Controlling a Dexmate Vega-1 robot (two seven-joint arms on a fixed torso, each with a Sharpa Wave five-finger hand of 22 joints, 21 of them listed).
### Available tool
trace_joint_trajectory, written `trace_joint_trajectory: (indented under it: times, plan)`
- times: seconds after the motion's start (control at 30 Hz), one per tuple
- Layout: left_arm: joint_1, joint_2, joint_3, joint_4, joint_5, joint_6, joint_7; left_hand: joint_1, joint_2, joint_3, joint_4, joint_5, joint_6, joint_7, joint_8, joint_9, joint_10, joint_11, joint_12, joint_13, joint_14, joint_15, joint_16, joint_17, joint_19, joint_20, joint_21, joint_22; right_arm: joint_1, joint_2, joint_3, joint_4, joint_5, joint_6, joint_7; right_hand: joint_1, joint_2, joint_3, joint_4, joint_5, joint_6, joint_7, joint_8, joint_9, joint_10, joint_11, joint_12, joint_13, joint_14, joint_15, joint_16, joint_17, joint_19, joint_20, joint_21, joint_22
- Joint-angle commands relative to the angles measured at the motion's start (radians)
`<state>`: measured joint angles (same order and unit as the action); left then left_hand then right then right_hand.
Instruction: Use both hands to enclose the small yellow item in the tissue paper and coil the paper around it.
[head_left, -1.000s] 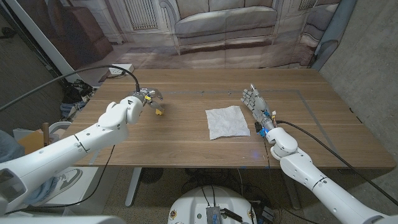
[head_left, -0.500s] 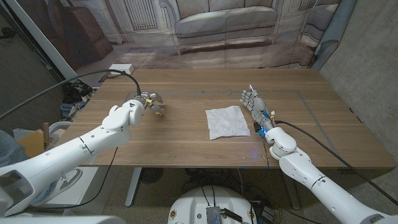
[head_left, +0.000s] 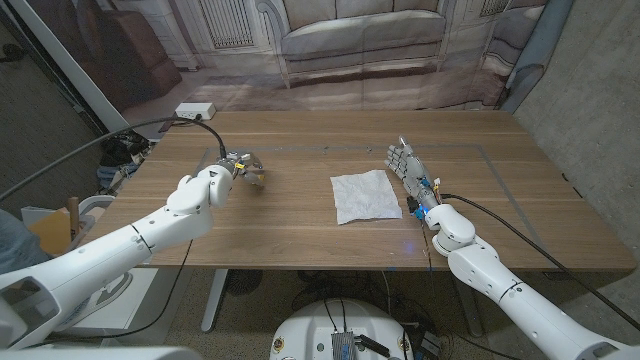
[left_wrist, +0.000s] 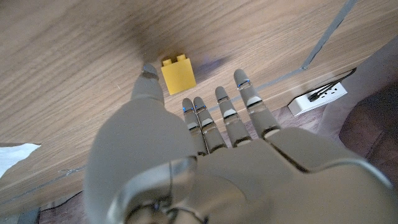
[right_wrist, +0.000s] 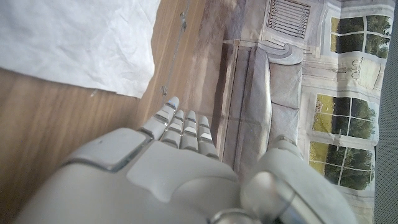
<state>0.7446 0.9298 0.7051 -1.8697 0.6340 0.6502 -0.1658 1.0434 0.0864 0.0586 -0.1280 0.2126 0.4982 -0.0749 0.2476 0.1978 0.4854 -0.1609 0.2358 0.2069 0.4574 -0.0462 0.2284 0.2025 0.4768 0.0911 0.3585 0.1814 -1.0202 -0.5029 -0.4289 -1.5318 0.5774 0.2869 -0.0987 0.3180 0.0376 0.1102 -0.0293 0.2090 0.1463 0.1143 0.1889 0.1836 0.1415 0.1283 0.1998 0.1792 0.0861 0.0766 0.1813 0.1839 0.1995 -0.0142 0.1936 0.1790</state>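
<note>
The small yellow block (left_wrist: 178, 74) lies on the wooden table (head_left: 300, 225), just beyond the fingertips of my left hand (left_wrist: 186, 143). The thumb reaches beside the block and the fingers are spread, holding nothing. In the head view my left hand (head_left: 243, 168) hovers over that spot on the table's left side and covers the block. The white tissue paper (head_left: 366, 195) lies flat and crumpled near the middle; its edge (right_wrist: 81, 37) is seen past my right hand (right_wrist: 168, 162). My right hand (head_left: 408, 160) stands just right of the tissue, fingers straight, empty.
A white power strip (head_left: 194, 109) with a cable lies on the floor beyond the table's far left edge. A thin line (head_left: 300, 148) runs across the tabletop behind the tissue. Bare wood separates the left hand from the tissue.
My left hand has slid toward the yellow block and now covers it in the head view. The right hand and the tissue have not moved.
</note>
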Motion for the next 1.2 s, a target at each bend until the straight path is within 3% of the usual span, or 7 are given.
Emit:
trace_joint_trajectory:
  times: [0.03,0.37,0.67,0.7,0.83,1.2]
  plan:
    - [0.005,-0.021,0.003,0.039,-0.041,-0.007,0.043,0.006,0.008,0.004,-0.006,-0.005,0.010,0.008,0.000,0.006,0.014,0.000,-0.004,0.005,0.017,-0.058,0.002,0.002,0.010,-0.005,-0.001,0.003,0.004,0.000,-0.004,-0.001,0.000,-0.015,-0.002,0.010,0.007,0.003,-0.005,-0.006,0.007,-0.007,0.004,0.002,-0.001,-0.003,0.007,0.005,0.002,0.002,0.006,0.001,0.003,0.000,0.007,0.004]
    - [-0.001,-0.034,0.009,0.067,-0.076,-0.020,0.076,0.062,0.045,0.039,-0.021,-0.007,0.044,0.016,0.007,0.007,0.048,0.010,-0.001,0.005,0.054,-0.053,0.007,0.001,0.046,-0.023,0.006,0.004,0.009,0.005,-0.007,0.003,0.001,-0.021,-0.005,0.009,0.008,0.002,-0.006,-0.006,0.007,-0.006,0.004,0.002,-0.001,-0.003,0.007,0.005,0.002,0.001,0.006,0.001,0.003,0.000,0.007,0.005]
    - [-0.001,-0.046,0.005,0.085,-0.116,-0.030,0.110,0.156,0.069,0.097,-0.033,-0.014,0.123,0.039,0.025,0.011,0.141,0.018,0.012,0.006,0.162,-0.070,0.020,-0.007,0.127,-0.109,0.022,-0.002,0.015,0.012,-0.011,0.015,0.005,-0.020,-0.001,0.009,0.008,0.002,-0.007,-0.006,0.007,-0.007,0.004,0.002,-0.001,-0.003,0.007,0.005,0.002,0.001,0.006,0.001,0.003,0.001,0.007,0.005]
    - [0.001,-0.047,0.001,0.086,-0.123,-0.032,0.117,0.166,0.070,0.105,-0.030,-0.016,0.134,0.042,0.026,0.011,0.162,0.042,0.015,0.006,0.172,-0.073,0.017,-0.008,0.139,-0.124,0.023,-0.002,0.016,0.013,-0.011,0.017,0.005,-0.021,0.000,0.009,0.008,0.002,-0.007,-0.006,0.007,-0.007,0.004,0.002,0.000,-0.004,0.007,0.005,0.003,0.001,0.007,0.001,0.004,0.001,0.007,0.005]
    - [0.000,-0.044,-0.002,0.082,-0.134,-0.032,0.129,0.183,0.072,0.118,-0.030,-0.017,0.158,0.045,0.031,0.012,0.175,0.050,0.013,0.006,0.198,-0.080,0.019,-0.008,0.159,-0.133,0.028,-0.003,0.018,0.015,-0.012,0.020,0.004,-0.017,0.000,0.008,0.008,0.002,-0.008,-0.007,0.006,-0.007,0.004,0.002,-0.001,-0.004,0.007,0.005,0.003,0.002,0.007,0.002,0.004,0.001,0.007,0.005]
    - [-0.008,-0.019,-0.010,0.046,-0.142,-0.015,0.133,0.187,0.071,0.125,-0.023,-0.021,0.168,0.044,0.030,0.012,0.183,0.054,0.010,0.006,0.208,-0.080,0.014,-0.008,0.165,-0.129,0.027,-0.003,0.017,0.015,-0.009,0.017,0.000,-0.009,-0.003,0.008,0.009,0.001,-0.009,-0.007,0.005,-0.007,0.004,0.002,0.000,-0.004,0.007,0.005,0.003,0.002,0.006,0.002,0.003,0.002,0.007,0.005]
